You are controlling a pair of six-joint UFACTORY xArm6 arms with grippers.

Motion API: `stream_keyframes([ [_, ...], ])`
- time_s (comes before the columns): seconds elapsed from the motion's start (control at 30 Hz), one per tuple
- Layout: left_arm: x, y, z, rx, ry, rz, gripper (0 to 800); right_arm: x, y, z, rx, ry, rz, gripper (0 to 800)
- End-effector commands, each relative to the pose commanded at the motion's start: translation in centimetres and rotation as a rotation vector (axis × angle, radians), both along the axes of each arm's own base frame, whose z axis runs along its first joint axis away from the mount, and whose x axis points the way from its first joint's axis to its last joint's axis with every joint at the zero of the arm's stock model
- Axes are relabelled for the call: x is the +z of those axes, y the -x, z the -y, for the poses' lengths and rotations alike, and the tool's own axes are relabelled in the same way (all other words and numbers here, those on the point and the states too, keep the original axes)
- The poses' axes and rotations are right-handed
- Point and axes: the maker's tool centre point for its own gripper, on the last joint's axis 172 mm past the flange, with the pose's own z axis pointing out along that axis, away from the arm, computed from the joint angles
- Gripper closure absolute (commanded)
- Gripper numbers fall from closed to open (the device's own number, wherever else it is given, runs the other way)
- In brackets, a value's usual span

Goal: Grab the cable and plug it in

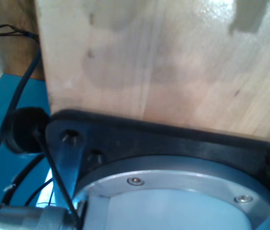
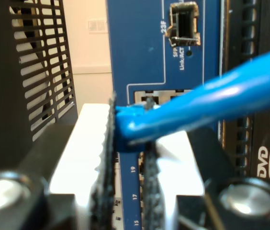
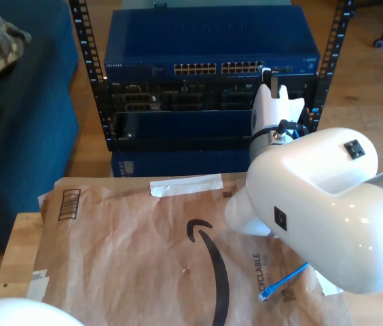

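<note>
A: Where's the cable?
B: One end pinched in my second gripper, pads closed on it, right up at the blue switch ports in the rack. Other plug end lies on the brown paper, exterior view's lower right.
A: First gripper?
B: Can't tell; wrist cam shows wood & a black mount plate.

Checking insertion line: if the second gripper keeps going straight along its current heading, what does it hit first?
Probably the blue switch front panel. My second gripper holds the cable, whose plug end points at the port row. Depth is unclear, so I cannot tell whether it lines up with a port.
</note>
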Motion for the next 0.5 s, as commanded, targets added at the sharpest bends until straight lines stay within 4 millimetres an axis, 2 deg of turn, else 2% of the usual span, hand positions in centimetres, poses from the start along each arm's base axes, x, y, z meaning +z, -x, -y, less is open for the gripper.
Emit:
stream_keyframes([
  [0.13,-0.02,0.0,0.04,0.0,0.002,0.0,0,0.43,-0.53,0.32,-0.007,-0.006,0.013,800],
  [0.5,-0.02,0.0,0.04,0.0,0.002,0.0,0,-0.2,-0.77,0.11,0.002,-0.001,0.003,800],
])
